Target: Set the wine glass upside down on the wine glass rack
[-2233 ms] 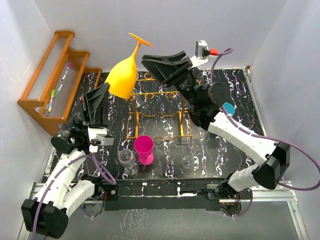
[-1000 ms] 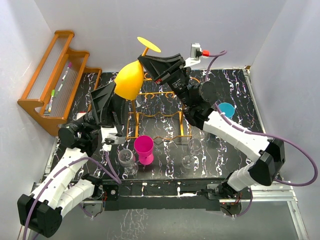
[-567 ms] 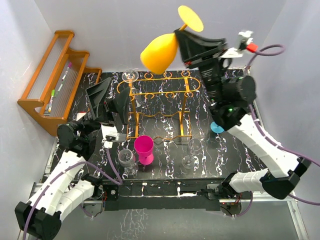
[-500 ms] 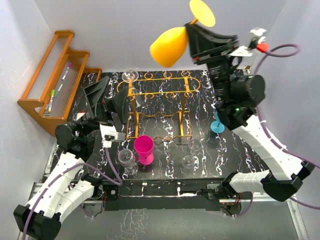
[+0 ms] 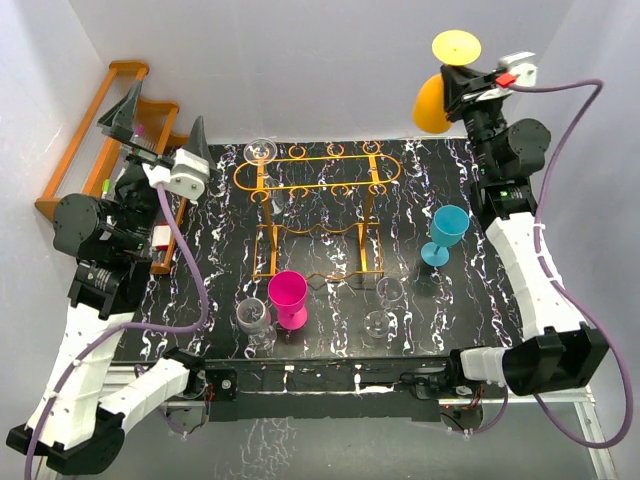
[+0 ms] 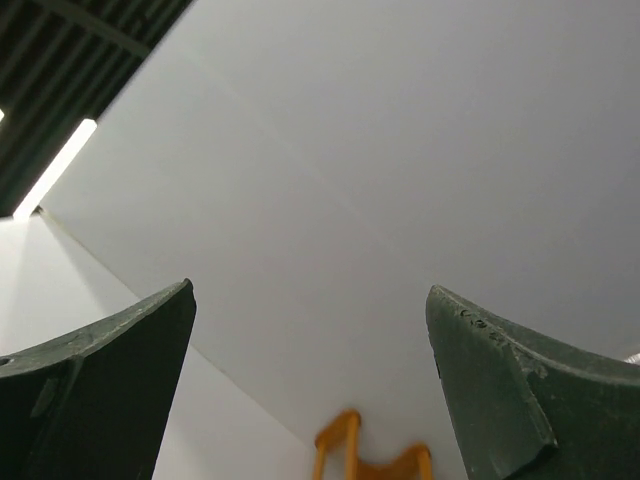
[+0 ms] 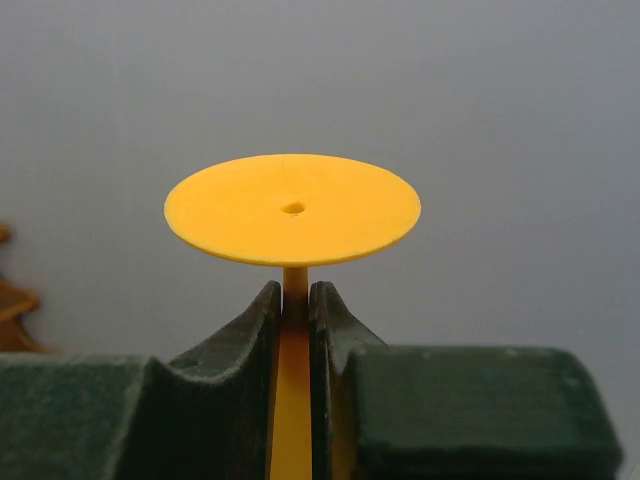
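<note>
1. The right arm is stretched way up at the far right corner, with the wrist near the back wall. It's well off to the right of the wine glass rack (image 5: 300,186).
2. My right gripper (image 7: 293,300) is clamped tight on the stem of the yellow wine glass (image 5: 432,108). On the wrist cam the flat foot sits just above the fingertips, and from the top the bowl shows on the other side of the fingers. So it's foot-up, in the air, not on the rack.
3. The left arm is reared up on the left side, and the left gripper (image 5: 165,108) points upward in front of the brown wooden rack (image 5: 118,70). Its jaws are spread wide with nothing between them.
4. The rack stands mid-way on the black table (image 5: 460,300). There's a clear glass (image 5: 260,150) at its far left corner, a pink glass (image 5: 288,295) at its near edge and a teal glass (image 5: 447,232) off to its right.
</note>
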Robot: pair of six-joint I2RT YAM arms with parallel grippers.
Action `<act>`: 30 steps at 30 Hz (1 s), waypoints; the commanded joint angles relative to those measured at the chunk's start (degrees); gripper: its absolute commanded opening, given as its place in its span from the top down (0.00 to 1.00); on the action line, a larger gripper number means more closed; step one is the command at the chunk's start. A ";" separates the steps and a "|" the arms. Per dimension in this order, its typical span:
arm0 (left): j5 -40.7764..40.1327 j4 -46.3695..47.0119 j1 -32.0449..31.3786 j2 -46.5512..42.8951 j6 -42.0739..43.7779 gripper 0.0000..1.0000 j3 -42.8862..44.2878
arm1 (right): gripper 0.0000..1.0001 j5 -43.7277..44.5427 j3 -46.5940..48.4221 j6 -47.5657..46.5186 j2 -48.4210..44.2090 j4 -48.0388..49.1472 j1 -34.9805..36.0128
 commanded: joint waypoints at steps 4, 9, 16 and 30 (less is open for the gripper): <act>-13.49 -15.00 -0.26 -4.42 -6.28 0.03 -0.79 | 0.92 -19.76 -1.76 -3.63 1.99 1.09 -5.56; -14.28 -18.50 1.72 -8.17 -8.40 0.03 -4.20 | 0.92 -33.18 -4.39 4.38 7.72 12.00 -12.74; -12.56 -25.58 2.94 -9.95 -12.49 0.03 -5.69 | 0.92 -44.19 -10.66 21.18 16.60 38.28 -16.05; -3.81 -35.83 7.15 -11.35 -22.87 0.03 -7.57 | 0.92 -51.20 -8.22 35.01 32.93 62.52 -10.79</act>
